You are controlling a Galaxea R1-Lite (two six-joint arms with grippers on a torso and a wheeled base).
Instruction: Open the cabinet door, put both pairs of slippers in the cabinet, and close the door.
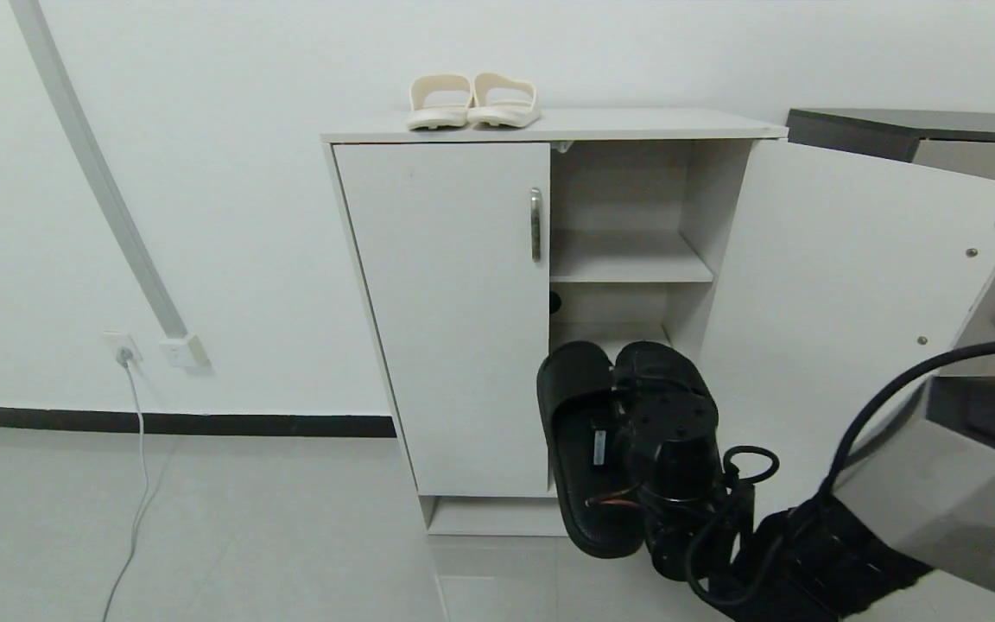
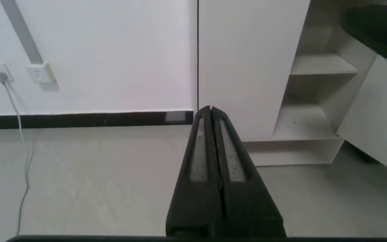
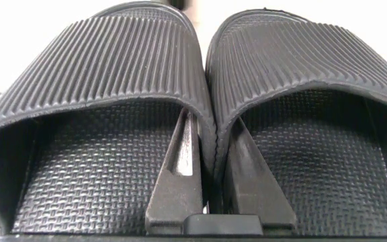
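A white cabinet point(image 1: 454, 328) stands against the wall with its right door point(image 1: 843, 320) swung open and its left door shut. Beige slippers point(image 1: 473, 101) rest on the cabinet top. My right gripper point(image 3: 210, 178) is shut on the pair of black slippers point(image 1: 592, 449), one finger inside each slipper, pinching their inner walls together. It holds them in the air in front of the open right compartment, near the lower shelf point(image 1: 610, 333). My left gripper point(image 2: 210, 144) is shut and empty, well above the floor in front of the cabinet point(image 2: 254, 67).
A dark grey cabinet point(image 1: 964, 173) stands to the right, behind the open door. A wall socket point(image 1: 122, 347) with a cable trailing down to the floor sits at the left. The tiled floor in front is bare.
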